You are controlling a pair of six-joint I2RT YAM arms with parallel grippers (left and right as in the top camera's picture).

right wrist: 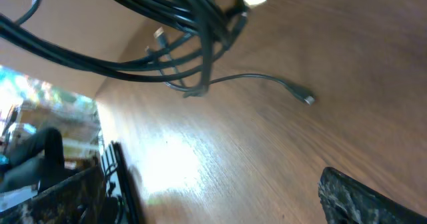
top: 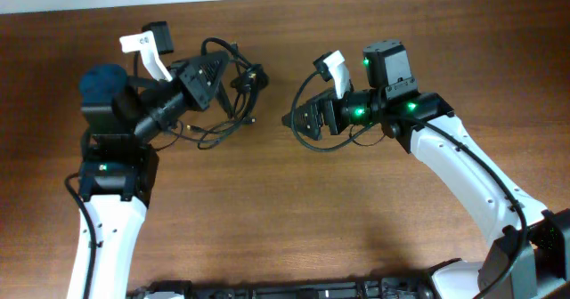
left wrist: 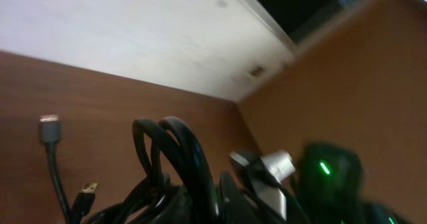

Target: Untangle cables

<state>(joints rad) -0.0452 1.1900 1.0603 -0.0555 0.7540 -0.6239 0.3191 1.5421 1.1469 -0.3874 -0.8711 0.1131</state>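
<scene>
The cables (top: 240, 85) are a bunch of thin black cords in loose loops held up above the wooden table, left of centre. My left gripper (top: 228, 75) is shut on the bunch; in the left wrist view black loops (left wrist: 175, 151) rise from between its jaws. A grey plug (left wrist: 50, 127) and a small gold plug (left wrist: 87, 187) hang free at the left. My right gripper (top: 294, 121) stands open to the right of the bunch, apart from it. In the right wrist view the cables (right wrist: 180, 24) cross the top, a loose plug end (right wrist: 304, 99) hangs above the table, and both fingers show.
The wooden table (top: 285, 210) stretches toward the front edge. A pale wall (left wrist: 133, 37) borders its far side. The right arm (left wrist: 330, 174) with a green light shows in the left wrist view. A black rack (right wrist: 117, 184) stands at the table's edge.
</scene>
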